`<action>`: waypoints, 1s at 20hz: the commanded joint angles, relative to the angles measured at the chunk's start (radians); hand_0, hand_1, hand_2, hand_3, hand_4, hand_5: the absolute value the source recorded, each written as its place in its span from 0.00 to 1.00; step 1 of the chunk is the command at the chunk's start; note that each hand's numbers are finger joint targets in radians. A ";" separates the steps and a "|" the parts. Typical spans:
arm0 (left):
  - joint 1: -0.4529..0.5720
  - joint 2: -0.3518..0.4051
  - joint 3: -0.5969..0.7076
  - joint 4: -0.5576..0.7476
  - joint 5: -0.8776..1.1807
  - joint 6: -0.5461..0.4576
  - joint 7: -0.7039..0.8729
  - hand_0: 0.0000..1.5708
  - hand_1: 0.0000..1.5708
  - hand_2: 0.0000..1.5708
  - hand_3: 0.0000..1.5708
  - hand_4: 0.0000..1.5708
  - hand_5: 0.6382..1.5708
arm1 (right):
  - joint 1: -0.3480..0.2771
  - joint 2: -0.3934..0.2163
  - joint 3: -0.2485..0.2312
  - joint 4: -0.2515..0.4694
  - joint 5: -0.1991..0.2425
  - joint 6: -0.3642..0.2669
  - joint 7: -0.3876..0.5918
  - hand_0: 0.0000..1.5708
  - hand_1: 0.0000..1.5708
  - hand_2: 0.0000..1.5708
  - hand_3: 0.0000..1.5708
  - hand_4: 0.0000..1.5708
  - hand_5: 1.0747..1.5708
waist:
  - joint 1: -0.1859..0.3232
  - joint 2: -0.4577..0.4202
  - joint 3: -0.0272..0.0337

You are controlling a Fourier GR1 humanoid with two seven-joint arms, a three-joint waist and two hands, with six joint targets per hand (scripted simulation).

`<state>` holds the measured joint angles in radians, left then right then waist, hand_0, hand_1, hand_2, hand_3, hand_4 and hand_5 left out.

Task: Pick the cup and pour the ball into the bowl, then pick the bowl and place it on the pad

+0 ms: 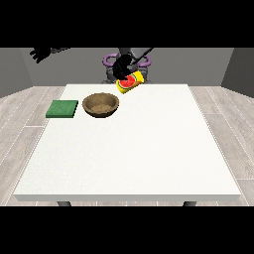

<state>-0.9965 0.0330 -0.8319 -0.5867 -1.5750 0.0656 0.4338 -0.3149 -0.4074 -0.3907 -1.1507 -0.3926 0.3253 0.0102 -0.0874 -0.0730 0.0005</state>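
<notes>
The cup (pixel 130 82) is yellow with a red watermelon picture on its side, and it is tipped over, mouth turned down and towards the view's left. It hangs above the far edge of the worktop (pixel 134 149), lifted clear of it. The hand at the view's right (pixel 121 67) is wrapped round the cup's upper end, its dark fingers closed on it, so the cup sits just below and slightly to the view's right of that hand. No ball can be made out.

Below that hand and towards the view's left, the brown bowl (pixel 101 105) stands upright on the worktop, apart from the cup. What lies inside the bowl is hard to judge. Farther to the view's left of the bowl, near it but not touching, lies the flat green pad (pixel 62 109).

The hand at the view's left (pixel 40 53) is raised well off to the side, beyond the worktop's edge, fingers spread and holding nothing.
</notes>
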 commanded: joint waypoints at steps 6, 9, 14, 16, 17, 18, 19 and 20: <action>0.027 -0.029 0.041 -0.065 -0.100 -0.074 -0.022 0.96 0.96 1.00 1.00 0.82 0.92 | 0.013 0.002 0.003 0.010 0.008 -0.001 -0.024 0.00 0.00 0.00 0.20 0.33 1.00 | 0.037 0.016 -0.0002; 0.084 0.021 0.134 -0.106 0.008 0.069 -0.034 0.98 0.98 1.00 1.00 0.80 0.94 | -0.006 0.041 0.023 -0.027 0.021 -0.071 0.013 0.00 0.00 0.00 0.20 0.33 1.00 | 0.073 0.017 -0.0012; 0.195 0.087 0.343 -0.233 0.241 0.294 -0.090 0.18 0.18 0.95 1.00 0.57 1.00 | 0.015 0.027 -0.008 -0.027 0.031 -0.133 0.035 0.00 0.00 0.00 0.20 0.33 1.00 | 0.173 -0.008 -0.0044; 0.181 0.134 0.435 -0.270 0.324 0.321 -0.119 0.00 0.00 0.84 1.00 0.46 0.96 | 0.054 0.044 -0.002 -0.027 0.052 -0.127 -0.019 0.00 0.00 0.00 0.22 0.33 1.00 | 0.195 -0.006 -0.0029; 0.299 0.124 0.424 -0.281 0.361 0.359 -0.154 0.21 0.21 0.98 1.00 0.38 0.94 | 0.058 0.032 -0.013 -0.029 0.039 -0.148 0.040 0.00 0.00 0.00 0.16 0.34 0.99 | 0.222 -0.046 -0.0041; 0.332 0.114 0.447 -0.285 0.418 0.369 -0.198 0.00 0.00 1.00 0.91 0.51 0.95 | 0.056 0.066 0.005 -0.044 0.050 -0.157 0.009 0.00 0.00 0.00 0.00 0.34 0.99 | 0.230 -0.010 -0.0042; 0.369 0.071 0.465 -0.288 0.475 0.384 -0.224 0.00 0.00 1.00 0.76 0.64 0.96 | 0.012 0.041 0.000 -0.064 0.029 -0.148 0.046 0.00 0.00 0.00 0.00 0.36 0.99 | 0.210 0.013 -0.0055; 0.407 0.000 0.488 -0.318 0.548 0.400 -0.229 0.45 0.45 1.00 0.78 0.72 0.99 | 0.026 0.053 -0.006 -0.049 0.040 -0.164 0.019 0.00 0.00 0.00 0.00 0.35 0.99 | 0.230 0.044 -0.0075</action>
<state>-0.7111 0.1029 -0.4285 -0.8496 -1.2067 0.3910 0.2720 -0.2828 -0.3658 -0.3925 -1.1905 -0.3568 0.1903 0.0326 0.1072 -0.0716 -0.0041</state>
